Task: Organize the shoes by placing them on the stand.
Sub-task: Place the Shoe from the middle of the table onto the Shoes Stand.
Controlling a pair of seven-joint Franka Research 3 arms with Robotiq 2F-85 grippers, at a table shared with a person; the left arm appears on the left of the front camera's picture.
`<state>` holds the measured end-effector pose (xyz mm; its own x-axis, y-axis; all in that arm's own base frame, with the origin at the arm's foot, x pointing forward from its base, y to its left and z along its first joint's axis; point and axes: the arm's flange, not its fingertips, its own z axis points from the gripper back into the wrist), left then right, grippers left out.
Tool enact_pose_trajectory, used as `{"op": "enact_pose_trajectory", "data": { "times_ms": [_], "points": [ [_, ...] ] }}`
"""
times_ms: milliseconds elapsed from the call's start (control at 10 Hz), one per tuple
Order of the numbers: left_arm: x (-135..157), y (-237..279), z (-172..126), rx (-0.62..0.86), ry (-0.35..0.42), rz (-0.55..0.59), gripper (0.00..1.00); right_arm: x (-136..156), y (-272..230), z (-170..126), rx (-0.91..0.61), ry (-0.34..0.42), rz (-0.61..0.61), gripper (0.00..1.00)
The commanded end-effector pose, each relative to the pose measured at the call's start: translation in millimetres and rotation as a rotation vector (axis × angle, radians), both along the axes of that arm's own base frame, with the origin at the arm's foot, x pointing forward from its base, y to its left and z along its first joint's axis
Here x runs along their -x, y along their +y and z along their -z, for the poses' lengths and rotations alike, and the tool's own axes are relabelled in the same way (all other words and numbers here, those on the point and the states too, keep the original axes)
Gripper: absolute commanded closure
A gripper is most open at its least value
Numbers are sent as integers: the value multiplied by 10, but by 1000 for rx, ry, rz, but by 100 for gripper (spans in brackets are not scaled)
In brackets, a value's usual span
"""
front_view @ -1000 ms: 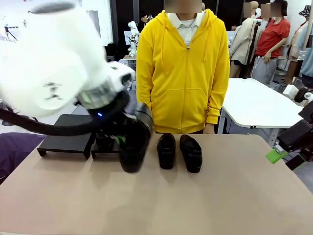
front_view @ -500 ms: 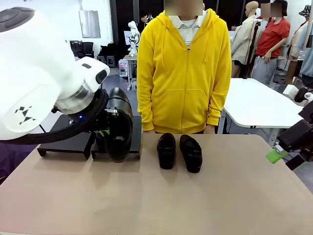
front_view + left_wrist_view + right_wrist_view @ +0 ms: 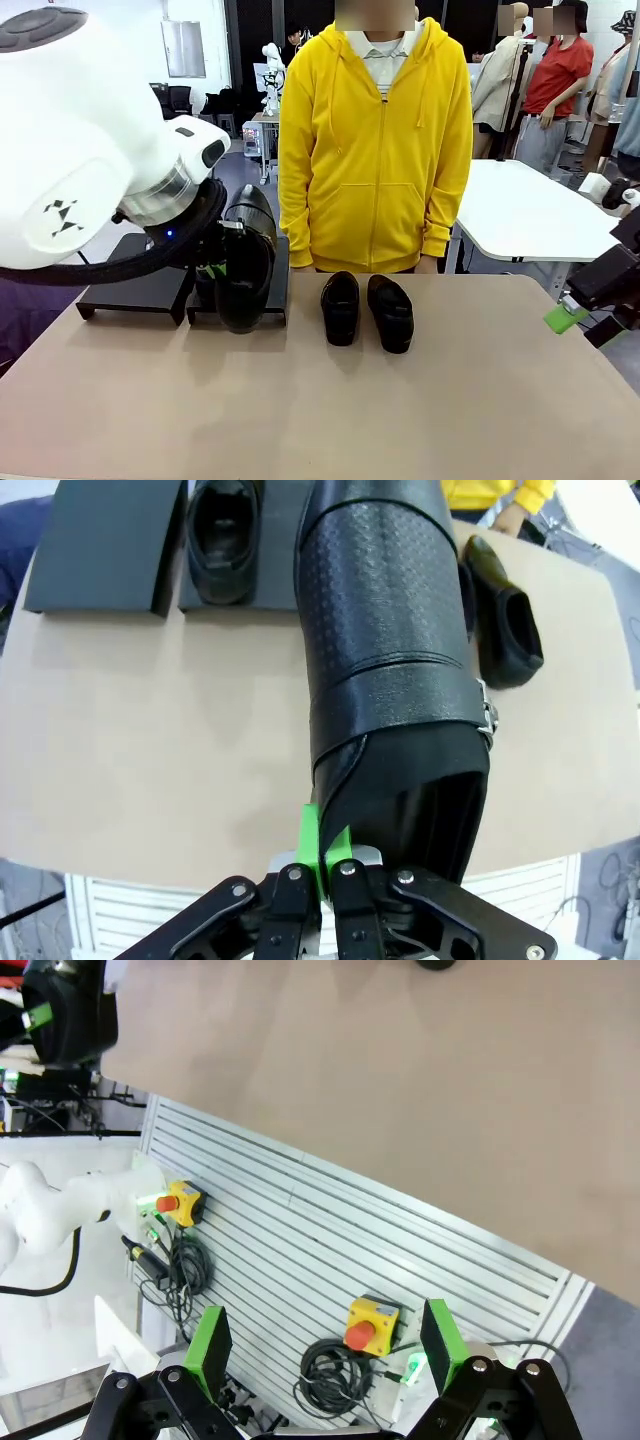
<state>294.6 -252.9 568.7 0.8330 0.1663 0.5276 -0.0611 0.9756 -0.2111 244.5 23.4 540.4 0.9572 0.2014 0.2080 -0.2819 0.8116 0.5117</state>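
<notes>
Left gripper [image 3: 322,845]: green pads pinched together on the thin side rim of the held shoe [image 3: 385,650], a fold of leather between them. The shoe hangs from that one edge, toe pointing away from the wrist, at the right block of the stand [image 3: 100,540].

Held shoe: glossy black, embossed upper, strap with a small buckle on one side. Likely light. The sole and heel probably stay stiff while the collar flexes. A rim grip lets the shoe swing and twist, and the polish looks slippery. A bite deeper into the side would hold steadier. It looks robust, with scuffing the only worry.

Shoe on the stand [image 3: 225,530]: sits on the right block, opening up, just left of the held shoe. The free space beside it looks narrow.

Left loose shoe [image 3: 340,307] and right loose shoe [image 3: 390,312]: side by side on the table [image 3: 400,420], far centre, right of the stand, close together but apart. Their open collars face up, which makes for easy rim grips.

Right gripper [image 3: 325,1343]: fingers wide apart, nothing between them, parked off the table's right edge.

Hard to make out:
- Whether the held shoe's toe touches the block or hangs clear I cannot tell.
- Its sole is turned away from the wrist camera.
- From the front, the left arm and the held shoe cover most of the right block.
- The person [image 3: 375,150] stands at the far edge, one hand hidden
</notes>
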Motion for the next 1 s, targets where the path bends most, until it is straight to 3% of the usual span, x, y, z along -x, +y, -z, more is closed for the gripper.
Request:
{"op": "enact_pose_trajectory", "data": {
  "times_ms": [0, 200, 400, 600, 900],
  "points": [
    [-639, 73, -151, 48, -70, 28, 100, -8, -10, -16, -21, -12, -17, 0],
    [-1327, 72, -80, 41, -50, 70, 100, -8, -10, -16, -21, -12, -17, 0],
    [-1878, 44, 208, 47, 10, 106, 100, -8, -10, -16, -21, -12, -17, 0],
    [-2214, 1, 528, 26, 74, 182, 100, -8, -10, -16, -21, -12, -17, 0],
    [-2508, 9, 828, -5, 97, 155, 100, -8, -10, -16, -21, -12, -17, 0]
  ]
}}
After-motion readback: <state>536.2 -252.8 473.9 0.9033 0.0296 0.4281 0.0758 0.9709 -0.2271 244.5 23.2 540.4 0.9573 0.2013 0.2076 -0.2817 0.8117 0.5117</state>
